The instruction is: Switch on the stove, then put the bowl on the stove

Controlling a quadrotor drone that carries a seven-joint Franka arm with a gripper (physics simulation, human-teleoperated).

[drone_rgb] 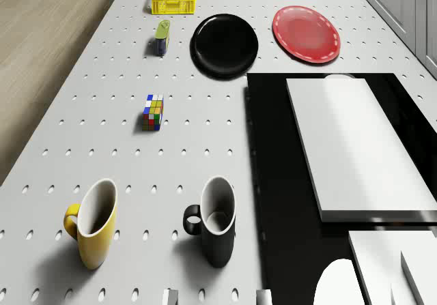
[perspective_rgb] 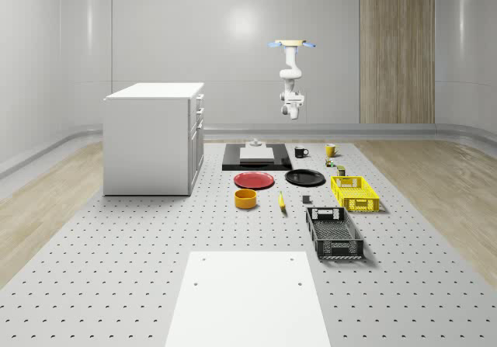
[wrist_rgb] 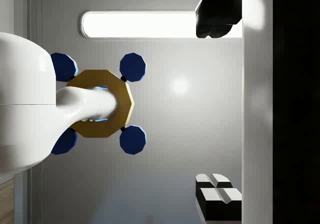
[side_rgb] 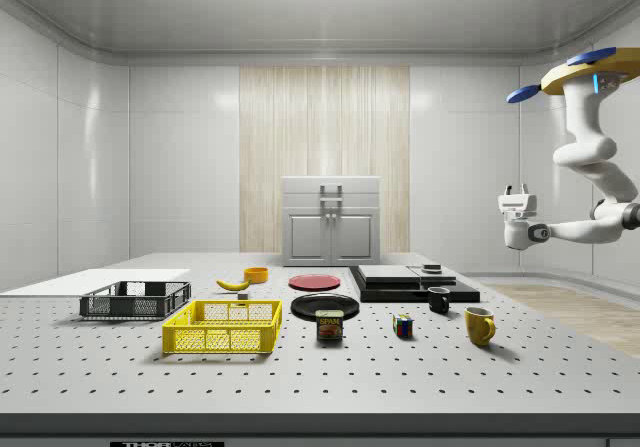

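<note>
**Tool.** The tool (side_rgb: 518,189) hangs in the air, well above the stove (perspective_rgb: 256,157) and off its end that faces the mugs. It seems to point upward, toward the drone (side_rgb: 590,72). In the wrist view the two fingers (wrist_rgb: 218,19) stand wide apart. Nothing is held between them, and the tool (wrist_rgb: 220,103) touches nothing.

**Drone.** The drone (perspective_rgb: 293,45) hovers high over the bench (perspective_rgb: 116,246), on the stove's mug side. The black mug (drone_rgb: 215,226) and the yellow mug (drone_rgb: 94,226) stand there, just beside the stove.

**Bowl.** The orange bowl (perspective_rgb: 246,199) rests on the bench, well apart from the stove. The red plate (perspective_rgb: 255,180) lies between the two. The bowl sits upright with its mouth facing up. Being round, it has no long axis.

**Stove.** The stove is a flat black slab with a white block on top.
</note>
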